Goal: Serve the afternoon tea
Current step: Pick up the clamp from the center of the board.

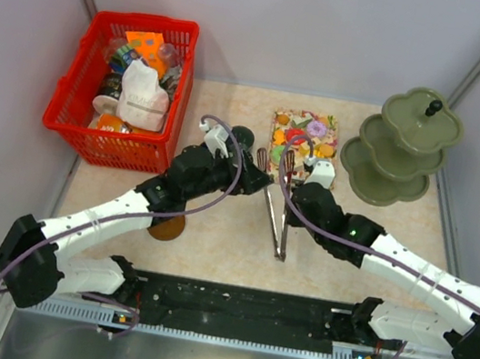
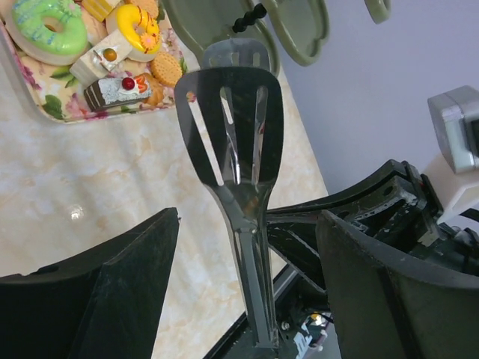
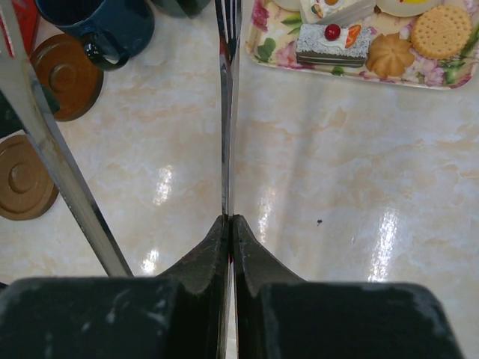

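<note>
Tabletop (image 1: 222, 232) shows beige marbling, enclosed by pale lilac walls (image 1: 294, 23).

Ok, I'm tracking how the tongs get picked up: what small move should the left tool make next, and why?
Probably close the left tool on the tongs. Its fingers stand apart on either side of the metal stem, not touching it, while the right tool is shut on one thin blade. A second grip would likely steady them.

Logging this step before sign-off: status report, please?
Left gripper open, straddling the tongs. Right gripper shut on one tongs arm. Pastries on tray, stand bare. No obstruction seen.
</note>
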